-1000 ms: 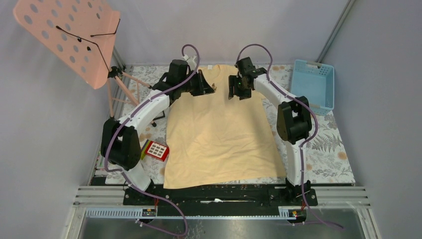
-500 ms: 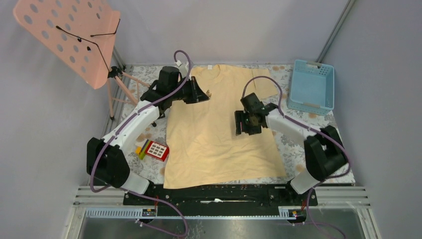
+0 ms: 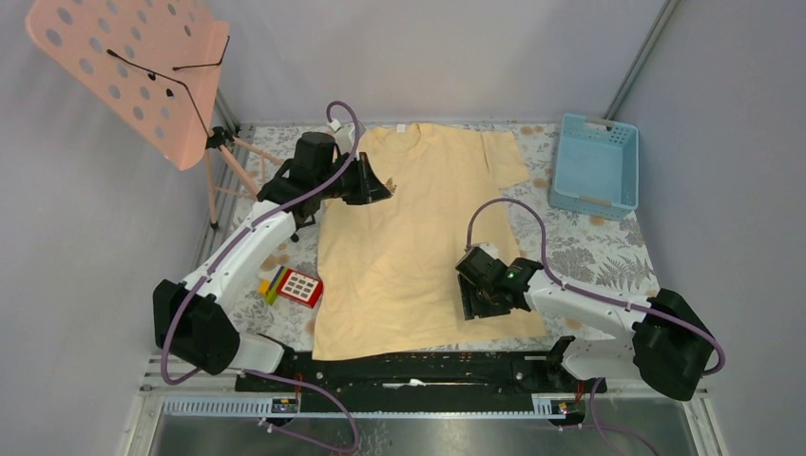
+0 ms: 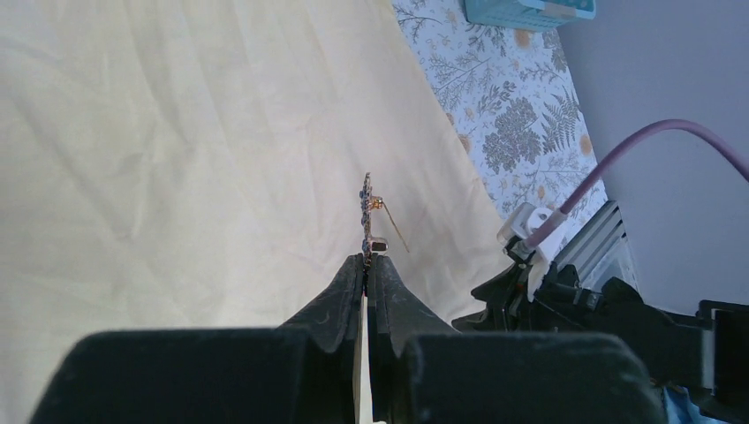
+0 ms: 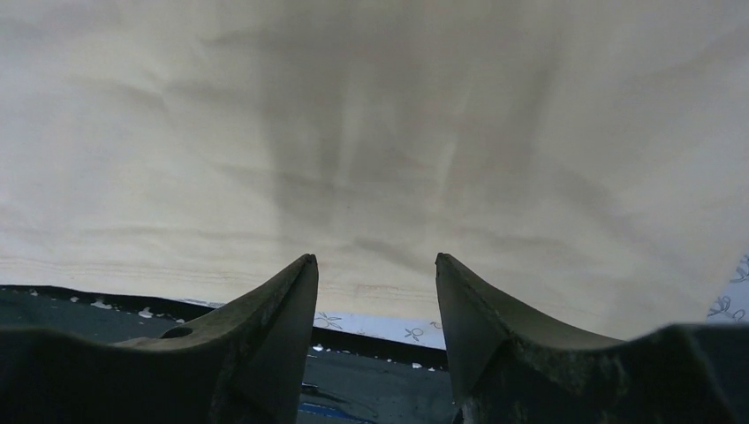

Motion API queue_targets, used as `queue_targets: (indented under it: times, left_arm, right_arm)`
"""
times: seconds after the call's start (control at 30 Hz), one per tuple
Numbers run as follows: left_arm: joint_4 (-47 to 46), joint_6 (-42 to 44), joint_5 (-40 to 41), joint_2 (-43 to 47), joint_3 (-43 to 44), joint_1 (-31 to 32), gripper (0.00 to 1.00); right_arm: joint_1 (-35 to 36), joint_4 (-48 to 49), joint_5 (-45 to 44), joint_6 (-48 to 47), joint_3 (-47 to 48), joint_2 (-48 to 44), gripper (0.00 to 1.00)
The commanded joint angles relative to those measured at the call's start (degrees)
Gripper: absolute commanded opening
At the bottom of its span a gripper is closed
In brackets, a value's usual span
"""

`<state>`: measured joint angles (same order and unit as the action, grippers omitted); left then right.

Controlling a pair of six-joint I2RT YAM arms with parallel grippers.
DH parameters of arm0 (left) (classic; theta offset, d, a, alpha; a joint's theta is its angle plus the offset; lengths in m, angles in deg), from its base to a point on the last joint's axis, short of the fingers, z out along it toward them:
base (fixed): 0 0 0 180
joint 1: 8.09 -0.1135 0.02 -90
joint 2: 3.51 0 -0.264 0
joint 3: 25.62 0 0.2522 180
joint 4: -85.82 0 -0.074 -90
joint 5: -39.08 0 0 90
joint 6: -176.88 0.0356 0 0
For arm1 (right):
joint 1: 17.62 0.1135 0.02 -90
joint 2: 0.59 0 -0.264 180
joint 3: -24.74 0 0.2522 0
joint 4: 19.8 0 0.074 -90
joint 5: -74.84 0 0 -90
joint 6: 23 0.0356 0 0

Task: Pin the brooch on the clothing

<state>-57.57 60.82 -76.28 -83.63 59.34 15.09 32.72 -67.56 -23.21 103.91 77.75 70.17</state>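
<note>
Floral-print desk (image 3: 618, 266) bore the clothing (image 3: 418, 247); the brooch (image 4: 365, 215) hung unpinned above it.
At left, the left tool (image 3: 385, 187), pressed together, pinched the brooch over the clothing's chest; next, its loose pin would need pushing into the cloth. Only the left wrist view showed that pin. At right, the right tool (image 5: 375, 261) hovered spread above the hem.

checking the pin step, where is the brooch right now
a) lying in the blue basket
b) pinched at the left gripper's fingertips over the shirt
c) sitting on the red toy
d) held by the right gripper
B: the left wrist view shows the brooch clamped edge-on at the tips of the shut left gripper with the T-shirt behind it, while the right gripper stands open and empty by the shirt's hem.
</note>
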Motion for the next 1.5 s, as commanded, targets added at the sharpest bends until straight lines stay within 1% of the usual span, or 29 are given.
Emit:
queue_targets:
  times: [0.0, 0.13, 0.23, 0.3, 0.37, 0.5, 0.67, 0.77, 0.8, 0.9, 1.27, 1.4, 1.47]
  left_arm:
    - [-2.1, 1.2, 2.8, 3.6, -0.4, -0.4, 0.00]
    - [-2.0, 1.3, 2.2, 3.6, -0.3, -0.4, 0.00]
    - [-2.1, 1.3, 2.0, 3.6, -0.3, -0.4, 0.00]
    - [-2.1, 1.3, 2.0, 3.6, -0.3, -0.4, 0.00]
    - [-2.1, 1.3, 1.9, 3.7, -0.3, -0.4, 0.00]
    - [-2.4, 1.1, 2.0, 3.9, -0.5, -0.4, 0.00]
    - [-2.6, 0.9, 1.5, 3.9, -0.6, -0.4, 0.00]
    - [-2.7, 0.7, 1.0, 3.5, -0.6, -0.5, 0.00]
    - [-2.7, 0.6, 0.9, 3.5, -0.6, -0.5, 0.00]
    - [-2.8, 0.5, 0.5, 3.3, -0.6, -0.5, 0.00]
    - [-3.1, 0.1, -0.6, 3.1, -0.7, -0.5, 0.00]
    - [-3.2, 0.0, -0.9, 3.0, -0.7, -0.5, 0.00]
    - [-3.3, -0.1, -0.9, 3.0, -0.7, -0.5, 0.00]
  right_arm:
    - [1.8, -0.4, -2.2, 4.6, -2.7, 0.3, 0.59]
    - [3.0, 2.8, -0.8, 6.0, -4.7, 1.7, 0.59]
    - [4.4, 3.8, -1.2, 6.7, -5.2, 3.3, 0.64]
    - [5.5, 3.6, -2.3, 7.5, -5.6, 4.6, 0.63]
    - [6.6, 3.1, -3.5, 8.6, -6.2, 5.8, 0.55]
    - [8.5, 3.4, -4.2, 11.6, -9.0, 5.8, 0.44]
    - [10.5, 1.4, -4.2, 14.5, -11.5, 3.6, 0.31]
    - [11.6, -0.3, -3.5, 15.8, -12.0, 1.6, 0.20]
    - [12.1, -1.0, -3.0, 16.2, -12.0, 0.9, 0.18]
    - [13.9, -3.4, -1.6, 17.5, -11.6, -1.0, 0.14]
    - [22.0, -13.5, -1.1, 26.2, -9.0, -7.0, 0.10]
    - [24.8, -14.8, -1.4, 28.9, -8.6, -7.8, 0.09]
    - [25.1, -15.0, -1.9, 29.1, -7.8, -7.7, 0.11]
